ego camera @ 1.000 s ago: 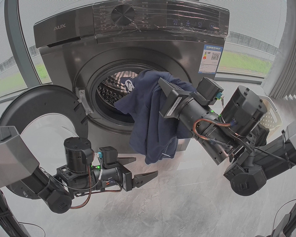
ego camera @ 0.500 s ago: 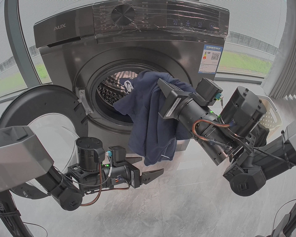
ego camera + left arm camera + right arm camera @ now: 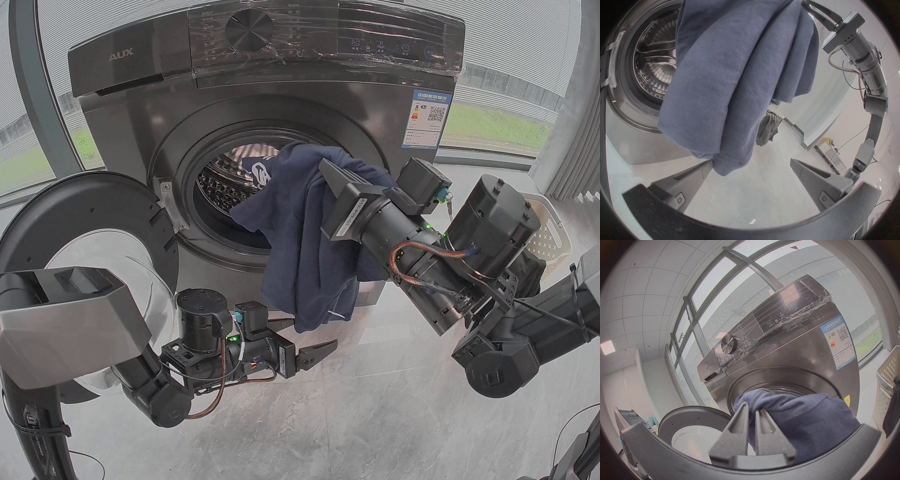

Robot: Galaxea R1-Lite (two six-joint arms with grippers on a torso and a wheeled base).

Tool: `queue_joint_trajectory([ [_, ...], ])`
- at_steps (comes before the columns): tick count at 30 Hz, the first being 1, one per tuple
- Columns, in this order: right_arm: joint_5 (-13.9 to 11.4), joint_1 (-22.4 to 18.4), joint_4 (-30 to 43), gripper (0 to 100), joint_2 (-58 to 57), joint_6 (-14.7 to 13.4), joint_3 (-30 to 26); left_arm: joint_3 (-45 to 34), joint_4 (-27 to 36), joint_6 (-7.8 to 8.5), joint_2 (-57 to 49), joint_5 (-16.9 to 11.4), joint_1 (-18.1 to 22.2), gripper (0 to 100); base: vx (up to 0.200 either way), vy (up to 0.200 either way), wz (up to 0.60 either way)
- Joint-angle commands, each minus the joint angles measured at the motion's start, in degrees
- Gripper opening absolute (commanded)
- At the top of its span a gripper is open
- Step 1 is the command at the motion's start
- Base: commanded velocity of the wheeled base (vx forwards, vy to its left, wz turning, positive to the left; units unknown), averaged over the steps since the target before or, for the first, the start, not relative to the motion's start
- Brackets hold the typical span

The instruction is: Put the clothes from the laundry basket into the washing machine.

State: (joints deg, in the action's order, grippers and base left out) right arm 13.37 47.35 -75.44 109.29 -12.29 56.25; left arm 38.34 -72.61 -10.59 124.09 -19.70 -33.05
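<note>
While the right gripper point(image 3: 752, 411) clamps a navy shirt point(image 3: 306, 250) before the washing machine point(image 3: 125, 119), the left gripper point(image 3: 314, 334) hangs open.
Right wrist view: fingers point(image 3: 737, 430) pinched on cloth, laundry basket point(image 3: 889, 371) far right.

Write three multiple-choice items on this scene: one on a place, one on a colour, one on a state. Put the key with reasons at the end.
1. Where is the garment?
A) flat on the floor
B) hanging in front of the drum opening
C) inside the laundry basket

2. What colour is it?
A) red
B) white
C) navy blue

3. How is the washing machine door?
A) shut
B) open
C) taken off

Key:
1 B: the right claw holds it up before the drum, its lower end hanging clear of the floor.
2 C: the cloth shows dark blue in every view.
3 B: the door is swung out to the robot's left, baring the drum.
</note>
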Motion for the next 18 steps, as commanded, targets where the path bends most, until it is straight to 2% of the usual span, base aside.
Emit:
queue_joint_trajectory([
  [1, 0.07, 0.11, -0.06, 0, -0.04, -0.02, 0.00, 1.56, -0.08, -0.04, 1.42, 0.01, -0.09, 100, 0.000, 0.000, 0.00],
  [7, 0.07, 0.29, -0.06, 0, 0.05, -0.02, 0.00, 3.50, -2.89, -0.13, 1.86, 0.89, -0.26, 100, 0.000, 0.000, 0.00],
  [18, 0.07, 0.20, -0.06, 0, 0.40, 0.16, 0.18, 3.41, -3.86, -0.39, 2.04, 0.89, -3.69, 100, 0.000, 0.000, 0.00],
])
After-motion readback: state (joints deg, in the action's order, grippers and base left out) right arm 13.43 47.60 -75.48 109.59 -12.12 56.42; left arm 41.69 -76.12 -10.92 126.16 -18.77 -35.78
